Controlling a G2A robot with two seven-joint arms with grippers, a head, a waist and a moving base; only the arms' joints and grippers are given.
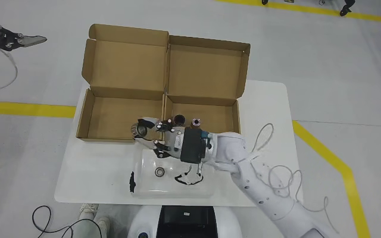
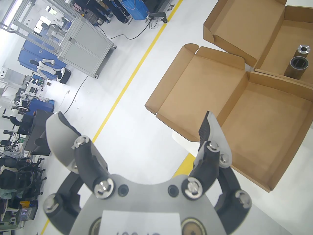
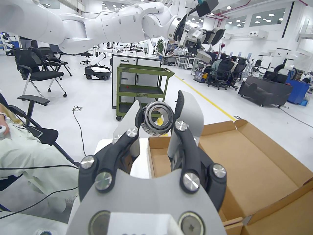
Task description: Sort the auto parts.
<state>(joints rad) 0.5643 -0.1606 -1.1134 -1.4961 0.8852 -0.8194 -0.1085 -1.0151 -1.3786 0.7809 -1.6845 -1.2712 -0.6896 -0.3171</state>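
My right gripper [image 1: 146,128] is shut on a steel bearing ring [image 1: 141,126], held above the front right corner of the left cardboard box [image 1: 110,119]. In the right wrist view the bearing ring [image 3: 154,129] sits between the fingertips of that gripper [image 3: 159,105], over the box [image 3: 244,162]. The right box [image 1: 214,113] holds a dark cylinder [image 1: 178,119] and a small metal sleeve [image 1: 197,123]. My left gripper [image 2: 134,128] is open with nothing in it, off the table's far left over the floor [image 1: 24,40].
A clear plastic tray [image 1: 149,187] at the white table's [image 1: 89,172] front edge holds a small ring [image 1: 159,172]. Both box lids stand open toward the far side. A yellow floor line passes under the table.
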